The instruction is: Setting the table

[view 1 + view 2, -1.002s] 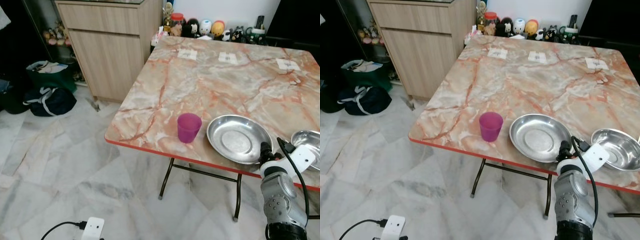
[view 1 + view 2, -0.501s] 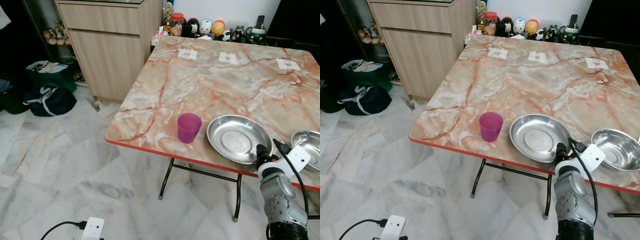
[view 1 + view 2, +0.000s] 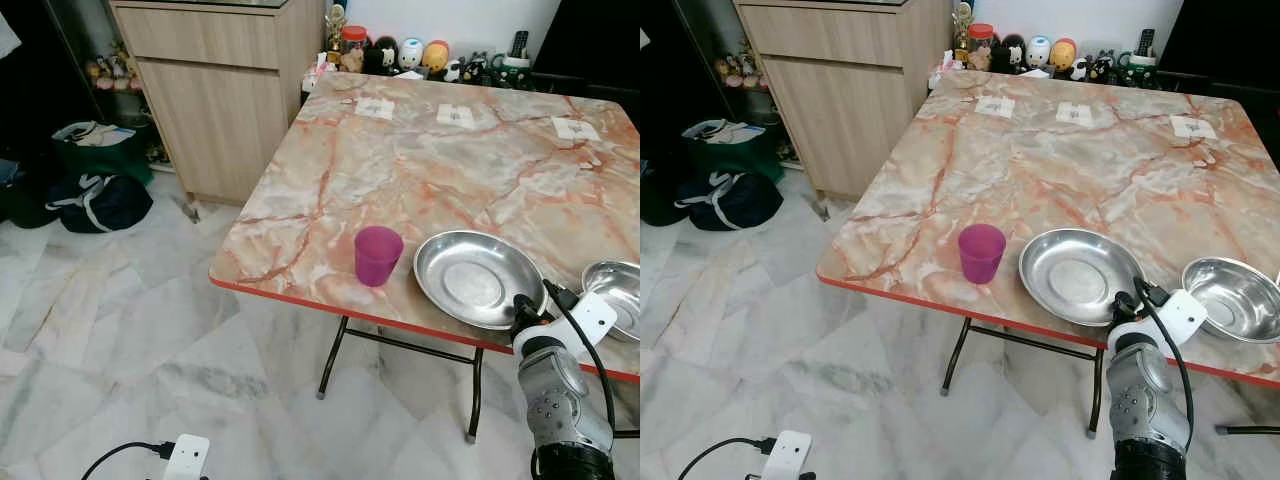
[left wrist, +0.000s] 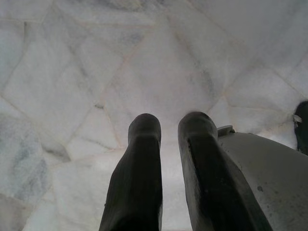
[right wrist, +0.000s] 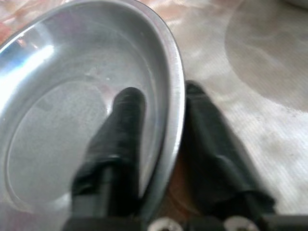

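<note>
Right gripper sat at the near edge of the table, lower right of the head view, fingers astride the rim of the larger steel plate — one finger inside the dish, the other outside against the marble top. A gap showed on both sides of the rim, so the pincer was apart and not clamped; whether either pad touched the metal could not be told.

The plate lay flat near the red table edge, lower right of centre. A purple cup stood just beside it toward frame left. A second steel dish sat at the right edge of the frame, apart from the first.

Left gripper hung idle over the white floor tiles, fingers slightly apart, holding nothing.

Risks, judged:
- thin slick rim — a shallow pinch could slip and drop the plate.
- plate close to the table edge; a pull toward the robot could tip it off.
- a sideways slide could knock the cup.
</note>
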Available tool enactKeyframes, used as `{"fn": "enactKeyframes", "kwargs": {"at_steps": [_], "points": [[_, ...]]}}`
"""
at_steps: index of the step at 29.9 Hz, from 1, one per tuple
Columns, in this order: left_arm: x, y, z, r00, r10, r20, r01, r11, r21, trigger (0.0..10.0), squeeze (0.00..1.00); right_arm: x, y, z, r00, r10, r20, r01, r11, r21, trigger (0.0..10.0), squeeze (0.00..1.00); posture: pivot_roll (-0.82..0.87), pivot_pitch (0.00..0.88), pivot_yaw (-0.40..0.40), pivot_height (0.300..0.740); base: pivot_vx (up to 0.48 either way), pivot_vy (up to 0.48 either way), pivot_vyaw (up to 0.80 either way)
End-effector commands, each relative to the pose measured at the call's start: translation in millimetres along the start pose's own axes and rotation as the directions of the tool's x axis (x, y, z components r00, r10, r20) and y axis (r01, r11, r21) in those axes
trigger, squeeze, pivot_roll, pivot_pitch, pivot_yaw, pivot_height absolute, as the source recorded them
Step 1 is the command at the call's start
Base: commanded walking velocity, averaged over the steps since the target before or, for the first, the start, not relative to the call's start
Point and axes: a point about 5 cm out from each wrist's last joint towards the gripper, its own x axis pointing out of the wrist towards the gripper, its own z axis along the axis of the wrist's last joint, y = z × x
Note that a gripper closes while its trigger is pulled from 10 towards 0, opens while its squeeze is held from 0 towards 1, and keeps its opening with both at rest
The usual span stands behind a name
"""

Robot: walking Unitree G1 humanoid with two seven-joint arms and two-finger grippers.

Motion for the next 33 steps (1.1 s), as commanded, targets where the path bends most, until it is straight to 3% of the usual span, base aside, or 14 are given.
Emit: {"fn": "enactKeyframes", "kwargs": {"at_steps": [1,10,16,18,28,29,30,33], "points": [[-1.5,2.5,-6.5,1.000,0.000,-0.021,0.000,1.000,0.018,10.0,0.00,0.6,-0.1,-2.9,1.000,-0.009,-0.014,0.009,1.000,0.012,0.0,0.00,-0.03,0.082,-0.010,0.740,0.000,0.000,0.00],[-1.5,2.0,-6.6,1.000,-0.001,-0.022,0.001,1.000,0.021,10.0,0.00,0.4,0.6,-2.8,1.000,-0.018,0.007,0.018,1.000,0.018,0.0,0.00,-0.02,0.083,-0.011,0.740,0.000,0.000,0.00],[-1.5,1.9,-6.5,1.000,0.001,-0.020,-0.001,1.000,0.021,10.0,0.00,-6.8,8.6,6.7,0.987,0.031,0.159,-0.037,0.999,0.032,0.0,0.00,-0.02,0.082,-0.011,0.740,0.000,0.000,0.00],[-1.5,1.7,-6.1,1.000,0.002,-0.018,-0.002,1.000,0.023,10.0,0.00,-14.7,13.6,17.4,0.956,0.082,0.281,-0.089,0.996,0.012,0.0,0.00,-0.02,0.082,-0.009,0.740,0.000,0.000,0.00],[-1.0,-0.9,-4.7,1.000,0.003,-0.013,-0.003,1.000,0.028,10.0,0.00,-31.6,33.0,33.4,0.878,0.197,0.436,-0.198,0.979,-0.043,0.0,0.00,-0.03,0.082,-0.006,0.740,0.000,0.000,0.00],[-1.0,-0.8,-4.5,1.000,0.006,-0.011,-0.005,1.000,0.028,10.0,0.00,-33.2,38.7,39.6,0.861,0.216,0.460,-0.212,0.975,-0.061,3.3,0.00,-0.03,0.083,-0.005,0.740,0.000,0.000,0.00],[-1.0,-0.8,-4.5,1.000,0.006,-0.010,-0.006,1.000,0.030,10.0,0.00,-33.4,40.8,41.9,0.857,0.220,0.467,-0.217,0.974,-0.061,10.0,0.00,-0.03,0.083,-0.006,0.740,0.000,0.000,0.00],[-1.1,-0.9,-4.7,1.000,0.010,-0.009,-0.010,0.999,0.040,10.0,0.00,-34.0,46.2,46.0,0.842,0.252,0.477,-0.237,0.967,-0.094,10.0,0.00,-0.03,0.083,-0.008,0.740,0.000,0.000,0.00]]}}
